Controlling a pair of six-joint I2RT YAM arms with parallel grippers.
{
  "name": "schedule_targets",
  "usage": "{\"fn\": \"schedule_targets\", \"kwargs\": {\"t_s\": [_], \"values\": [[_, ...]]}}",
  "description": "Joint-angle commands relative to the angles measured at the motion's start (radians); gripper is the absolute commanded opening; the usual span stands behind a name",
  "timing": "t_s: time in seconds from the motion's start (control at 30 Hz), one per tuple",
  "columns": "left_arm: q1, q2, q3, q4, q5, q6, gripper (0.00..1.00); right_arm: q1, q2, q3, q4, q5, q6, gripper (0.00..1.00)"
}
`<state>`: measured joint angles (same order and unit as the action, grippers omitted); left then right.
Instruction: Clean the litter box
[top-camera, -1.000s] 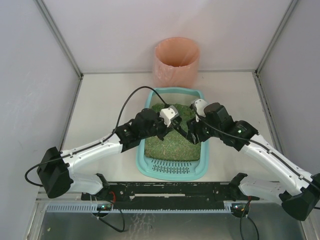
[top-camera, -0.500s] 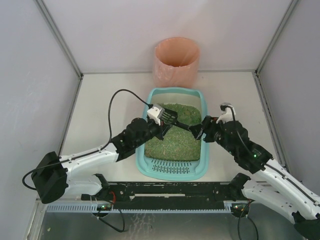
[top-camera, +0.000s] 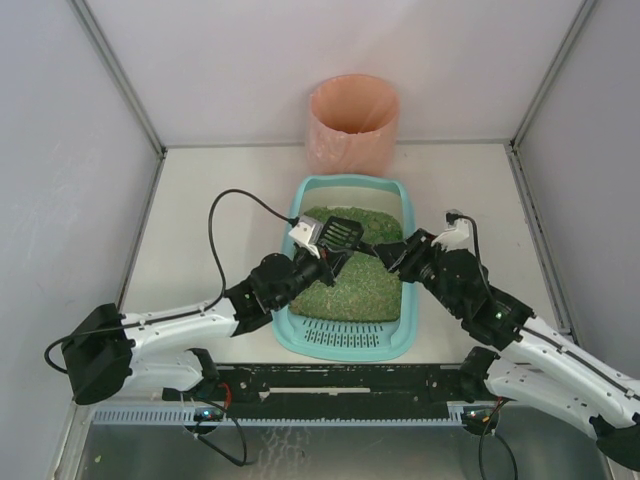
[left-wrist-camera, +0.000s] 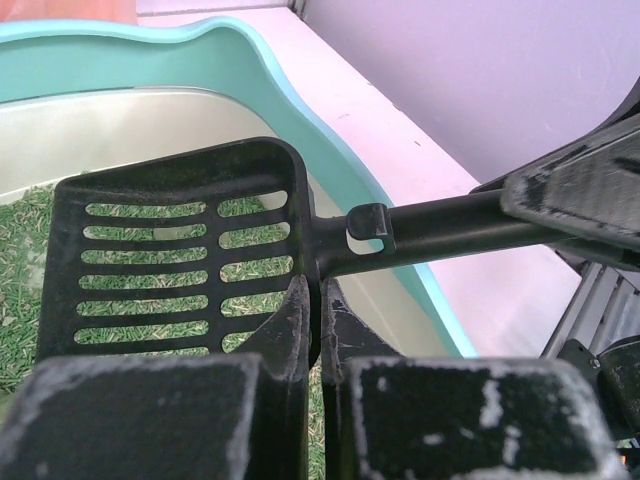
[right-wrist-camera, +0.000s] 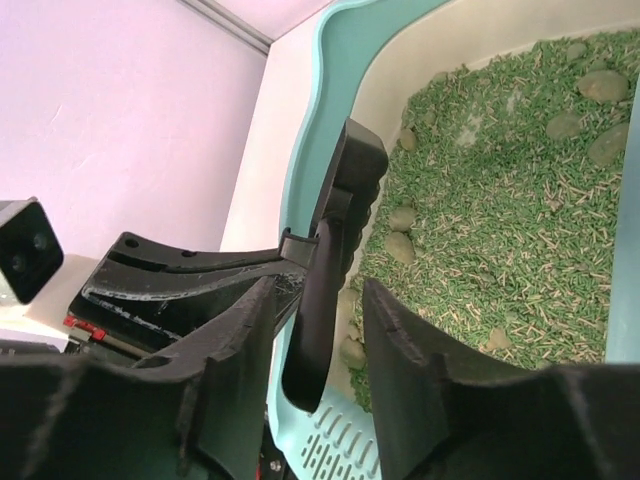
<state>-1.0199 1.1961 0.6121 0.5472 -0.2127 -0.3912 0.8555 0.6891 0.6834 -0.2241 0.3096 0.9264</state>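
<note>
The teal litter box (top-camera: 284, 318) lies mid-table, with green granules and brownish clumps (right-wrist-camera: 400, 218) in it. A black slotted scoop (top-camera: 340, 233) hangs over its far half. My left gripper (top-camera: 326, 256) is shut on the scoop's near edge, its fingertips (left-wrist-camera: 296, 312) pinching the rim where the handle (left-wrist-camera: 440, 225) begins. My right gripper (top-camera: 393, 258) sits at the box's right rim, and its jaws stand apart on either side of the handle's end (right-wrist-camera: 330, 290). A gap shows between the handle and one finger (right-wrist-camera: 400, 340).
A round pink-orange bin (top-camera: 352, 122) stands behind the box at the back wall. The box's slotted grate (top-camera: 345, 337) faces the arm bases. Grey walls close in the table on the left, the right and the back.
The right arm has risen a little at the box's right rim, and its jaws now straddle the scoop handle. The left gripper kept its hold, with the scoop head still over the box's far half.
</note>
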Motion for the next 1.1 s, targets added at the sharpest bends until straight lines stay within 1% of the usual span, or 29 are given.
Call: {"fn": "schedule_targets", "kwargs": {"t_s": [0.0,0.1,0.17,0.2,0.23,0.27,0.33,0.4,0.47,0.5,0.6,0.67,0.73,0.8,0.87,0.97,1.07], "values": [[-0.012,-0.025,-0.012,0.086,-0.035,-0.02,0.0,0.01,0.023,-0.002,0.084,0.027,0.045,0.36],[-0.014,-0.024,-0.016,0.091,-0.033,-0.015,0.0,0.011,0.036,-0.001,0.098,0.02,0.042,0.25],[-0.015,-0.029,-0.026,0.106,-0.022,-0.013,0.0,0.011,0.043,-0.002,0.104,0.022,0.034,0.15],[-0.014,-0.033,-0.036,0.123,-0.007,-0.01,0.02,0.011,0.046,-0.001,0.105,0.025,0.023,0.09],[-0.015,-0.042,-0.05,0.142,0.004,-0.002,0.08,0.011,0.047,-0.001,0.104,0.032,0.008,0.04],[-0.015,-0.055,-0.067,0.165,0.011,0.006,0.17,0.011,0.046,-0.001,0.096,0.046,-0.008,0.0],[-0.015,-0.091,-0.101,0.188,0.008,0.029,0.38,0.01,0.035,-0.002,0.072,0.078,-0.035,0.0],[-0.015,-0.142,-0.133,0.181,-0.004,0.067,0.54,0.006,0.021,-0.002,0.052,0.093,-0.075,0.0],[-0.015,-0.199,-0.151,0.15,-0.02,0.124,0.71,-0.004,0.015,0.006,0.039,0.068,-0.145,0.0],[-0.016,-0.222,-0.153,0.126,-0.024,0.159,0.76,-0.011,0.017,0.018,0.025,0.044,-0.181,0.0],[-0.013,-0.271,-0.162,0.094,0.003,0.303,0.8,-0.022,0.043,0.061,-0.025,-0.034,-0.327,0.0],[-0.013,-0.279,-0.172,0.108,0.077,0.421,0.82,-0.021,0.075,0.101,-0.069,-0.106,-0.412,0.0],[-0.014,-0.275,-0.181,0.136,0.138,0.518,0.83,-0.019,0.112,0.146,-0.14,-0.145,-0.475,0.0],[-0.015,-0.264,-0.188,0.159,0.205,0.624,0.81,-0.012,0.143,0.185,-0.184,-0.179,-0.531,0.0],[-0.015,-0.25,-0.182,0.16,0.244,0.712,0.8,0.005,0.162,0.223,-0.213,-0.203,-0.581,0.0],[-0.016,-0.24,-0.165,0.133,0.357,0.832,0.75,0.032,0.175,0.256,-0.247,-0.209,-0.632,0.0],[-0.015,-0.222,-0.134,0.085,0.404,0.897,0.69,0.048,0.181,0.277,-0.268,-0.207,-0.652,0.0]]}}
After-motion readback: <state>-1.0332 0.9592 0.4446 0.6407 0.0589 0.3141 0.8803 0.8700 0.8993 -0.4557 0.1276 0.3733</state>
